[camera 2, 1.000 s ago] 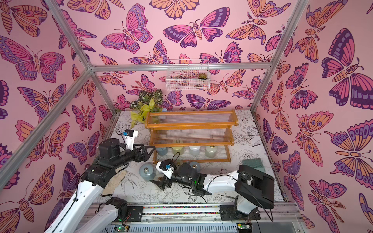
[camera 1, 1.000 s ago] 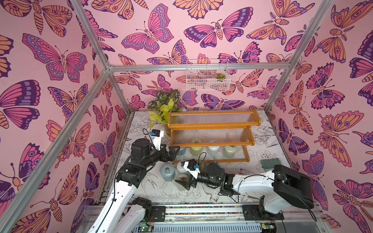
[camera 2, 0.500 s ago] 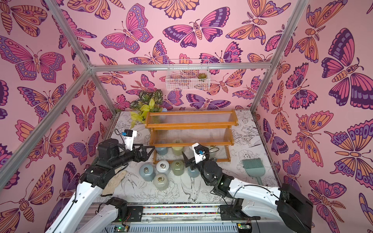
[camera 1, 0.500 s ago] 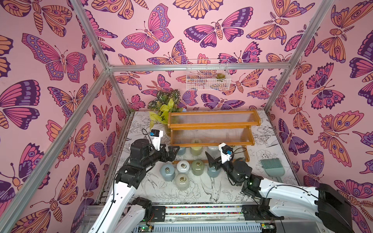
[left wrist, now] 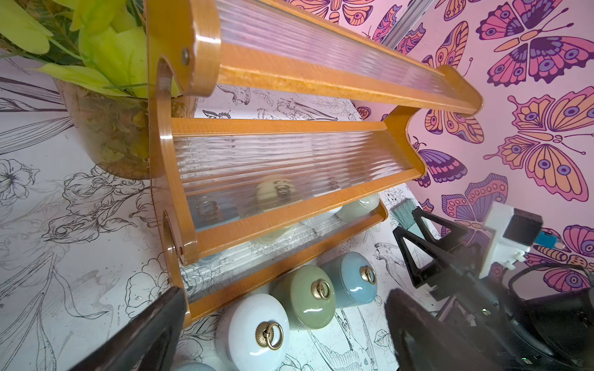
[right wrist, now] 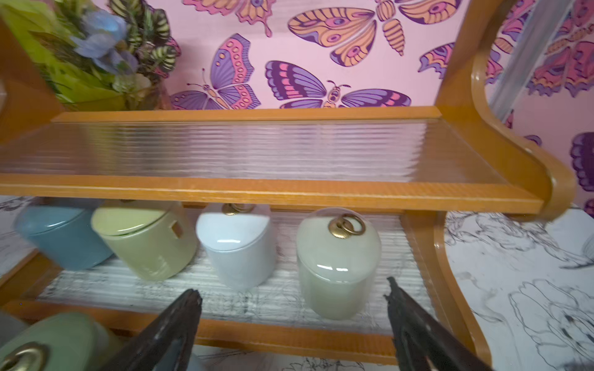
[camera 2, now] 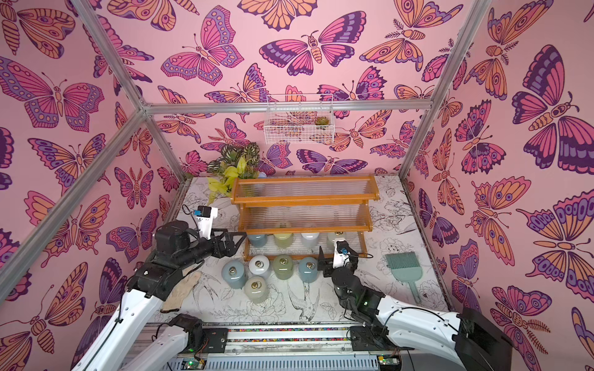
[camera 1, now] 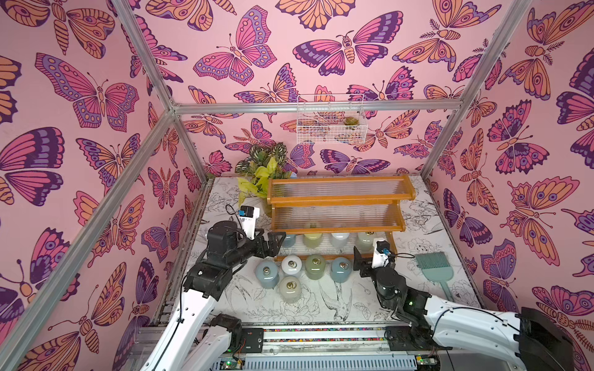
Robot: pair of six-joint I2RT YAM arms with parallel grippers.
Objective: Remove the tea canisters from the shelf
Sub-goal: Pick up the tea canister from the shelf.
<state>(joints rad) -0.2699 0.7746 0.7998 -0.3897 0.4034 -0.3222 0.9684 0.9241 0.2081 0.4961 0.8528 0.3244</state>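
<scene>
The right arm (camera 1: 450,321) has swung across from the middle of the table (camera 1: 321,308) to the three o'clock end of the shelf (camera 1: 337,229). Its jaws stand wide and empty, just short of the bottom tier. The cream canister (right wrist: 337,273) stands upright there, last in a row of four, at about twelve o'clock from them, a shade toward one. Its long axis is vertical, so the level gap suits its sides. The left arm (camera 1: 221,244), jaws also wide and empty, waits at the nine o'clock end, well apart from it, so the right arm is nearer. Five other tea canisters (camera 1: 315,266) stand on the table.
</scene>
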